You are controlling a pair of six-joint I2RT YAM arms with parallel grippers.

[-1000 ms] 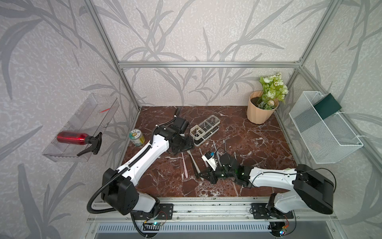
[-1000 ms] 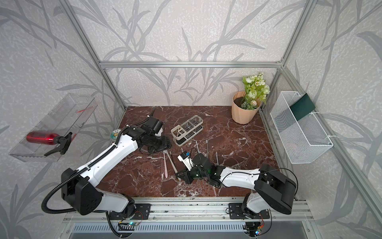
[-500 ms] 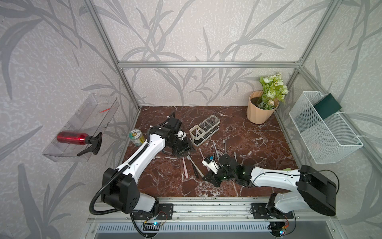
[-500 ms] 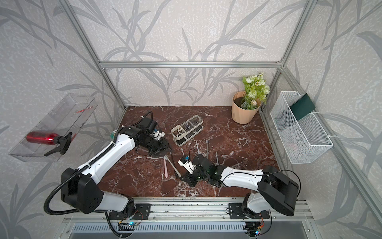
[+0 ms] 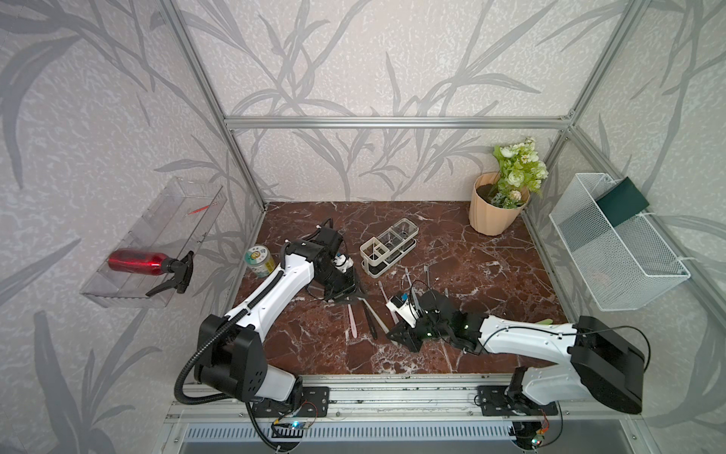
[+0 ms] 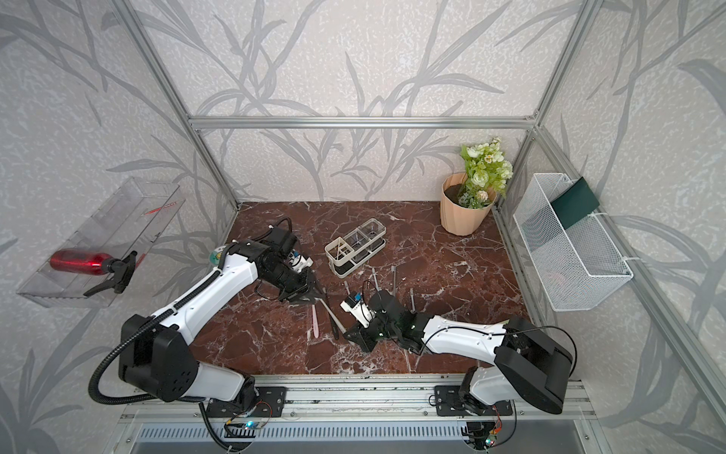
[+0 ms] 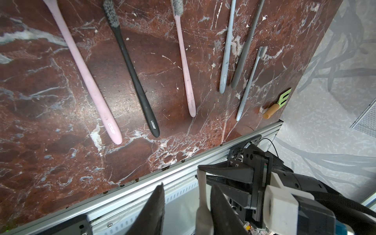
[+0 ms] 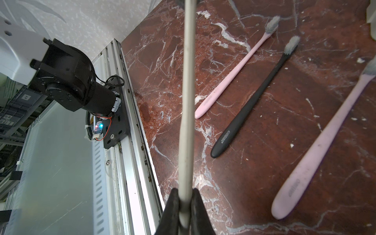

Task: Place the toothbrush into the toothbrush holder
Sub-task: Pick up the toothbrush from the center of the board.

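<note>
A cream toothbrush [image 8: 187, 101] hangs above the marble floor, and my right gripper [image 8: 185, 191] is shut on its handle end. In both top views it spans the gap between the two grippers [image 5: 377, 314]. My left gripper [image 7: 187, 186] stands around the toothbrush [image 7: 202, 193] at its other end. One finger lies against it and the other stands well apart, so the jaws are open. The tip of the right gripper [image 7: 200, 168] is close in front. The toothbrush holder [image 5: 389, 245], white-framed with clear compartments, stands behind the left gripper [image 5: 355, 293].
Several loose toothbrushes lie on the marble: a pink one [image 7: 87, 77], a black one [image 7: 132, 75], another pink [image 7: 185, 67], grey ones [image 7: 226, 55]. A small green fork [image 7: 276, 105] lies near the front rail. A can [image 5: 259, 261], flower pot [image 5: 493, 212], mesh basket [image 5: 613, 243] and spray bottle [image 5: 137, 261] ring the floor.
My left gripper has come forward from beside the holder to the raised toothbrush, and its jaws have narrowed around it. The right gripper has kept its hold and shifted slightly.
</note>
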